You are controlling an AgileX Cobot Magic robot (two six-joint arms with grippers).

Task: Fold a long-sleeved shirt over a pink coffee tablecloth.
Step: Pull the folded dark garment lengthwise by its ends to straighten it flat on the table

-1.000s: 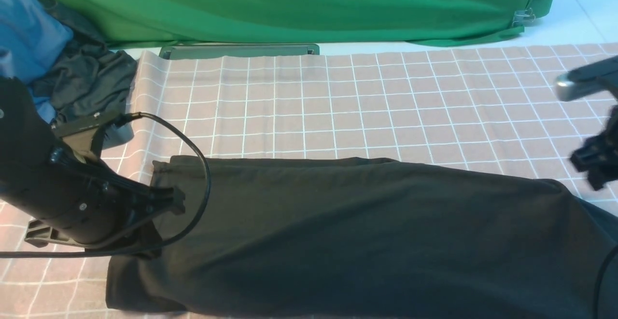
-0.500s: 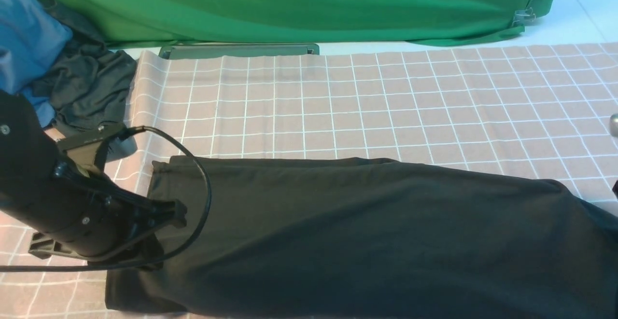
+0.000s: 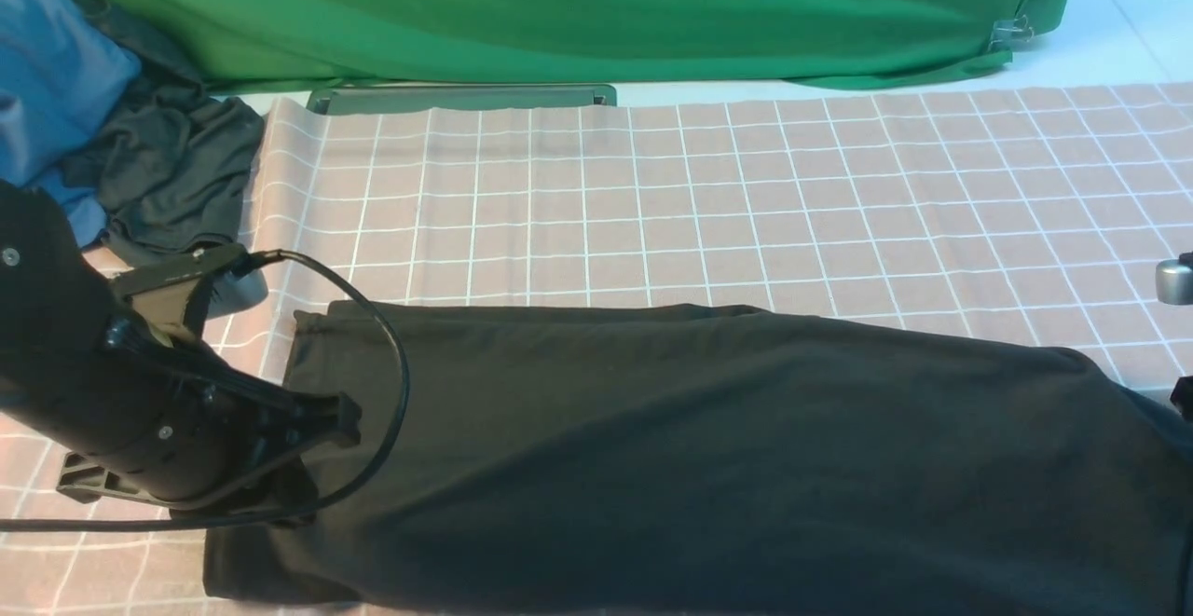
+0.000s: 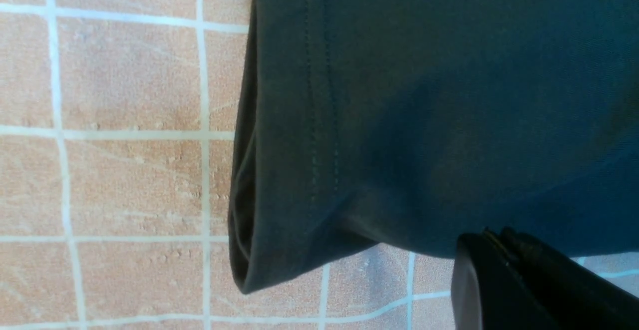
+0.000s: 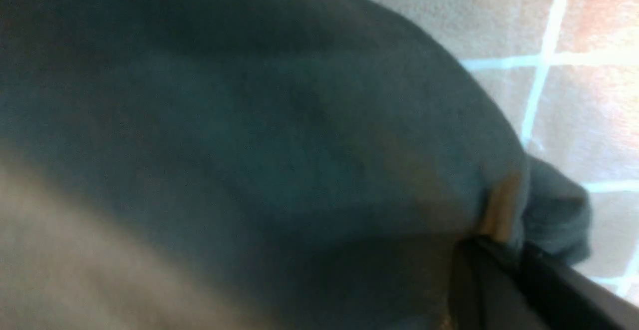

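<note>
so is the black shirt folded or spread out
Folded: the shirt lies as a long band on the pink tablecloth, with doubled layers showing at its hem end.

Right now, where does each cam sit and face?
Front: between the arms, facing forward across the long-sleeved shirt and pink coffee tablecloth to a green cloth; left arm at left, right arm at right edge.
Left wrist: on the left arm, looking down at the shirt's hemmed end; left gripper hovers shut above its edge.
Right wrist: close on bunched shirt; right gripper pinches it.
Shared: shirt on gridded tablecloth.

Matt knit shirt; seemingly woven, rough tablecloth.
</note>
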